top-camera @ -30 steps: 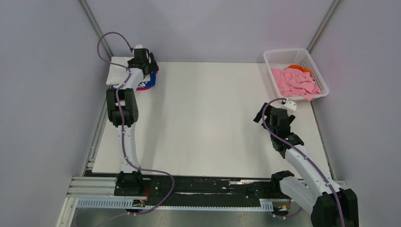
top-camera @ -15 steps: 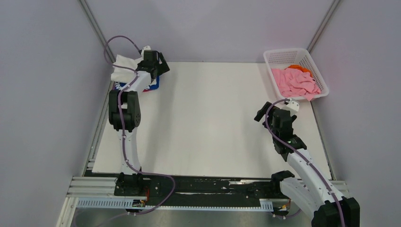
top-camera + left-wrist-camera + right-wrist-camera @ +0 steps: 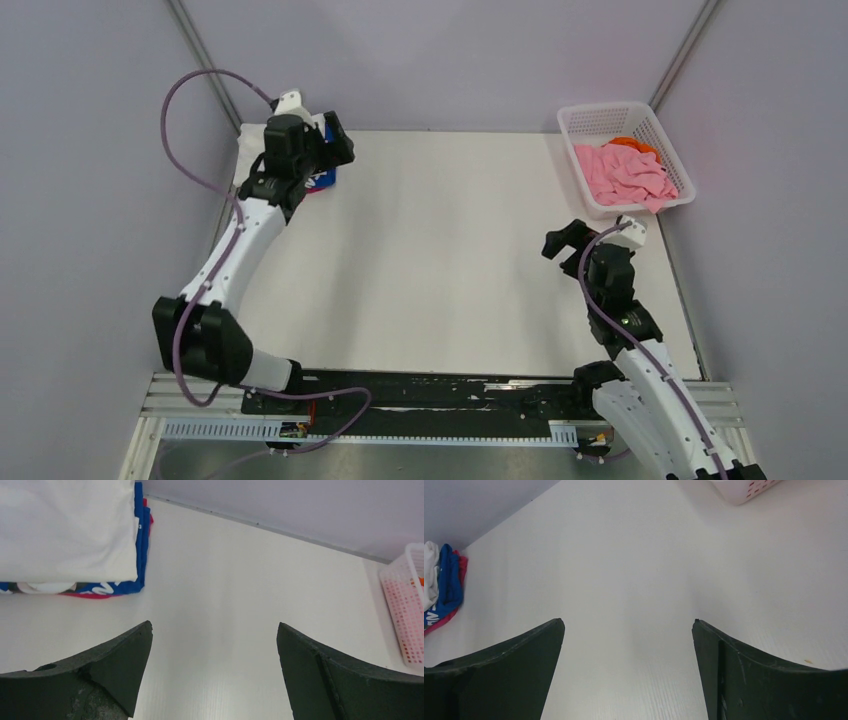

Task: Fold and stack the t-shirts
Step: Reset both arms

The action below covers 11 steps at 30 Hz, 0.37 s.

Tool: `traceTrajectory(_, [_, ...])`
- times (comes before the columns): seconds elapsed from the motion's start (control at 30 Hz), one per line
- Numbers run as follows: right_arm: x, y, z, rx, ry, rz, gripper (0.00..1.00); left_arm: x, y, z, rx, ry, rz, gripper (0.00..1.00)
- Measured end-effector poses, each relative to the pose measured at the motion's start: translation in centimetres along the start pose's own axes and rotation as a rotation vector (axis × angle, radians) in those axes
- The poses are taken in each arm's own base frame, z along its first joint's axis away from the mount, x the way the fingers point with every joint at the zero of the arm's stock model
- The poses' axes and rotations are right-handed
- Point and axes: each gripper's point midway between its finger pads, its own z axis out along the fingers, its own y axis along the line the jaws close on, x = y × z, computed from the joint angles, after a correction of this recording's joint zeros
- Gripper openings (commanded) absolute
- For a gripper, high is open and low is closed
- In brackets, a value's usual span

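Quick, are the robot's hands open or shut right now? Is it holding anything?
Left gripper: open, fingers wide apart, holding nothing.
Right gripper: open, fingers wide apart, holding nothing.

The left arm and right arm share white links, black joints, purple cables and dark end effector fingers.
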Motion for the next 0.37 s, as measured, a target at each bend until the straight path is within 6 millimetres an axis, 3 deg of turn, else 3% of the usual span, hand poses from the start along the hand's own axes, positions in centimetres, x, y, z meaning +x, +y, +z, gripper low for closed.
traceTrajectory(0.1, [0.3, -0.1, -0.4, -0.010, -0.005, 0.029, 1.00, 1.1, 0.7, -4.7, 0.019, -0.024, -0.019, 1.00])
traceTrajectory(0.17, [0.8, -0.4, -0.4, -0.007, 0.004, 0.038, 1.00, 3.5, 1.7, -6.9, 0.021, -0.013, -0.043, 1.00])
traceTrajectory(0.37, [2.0, -1.1, -0.5, 0.006, 0.018, 0.058, 1.00, 15.1, 6.5, -10.0, -0.069, 0.172, -0.104, 1.00])
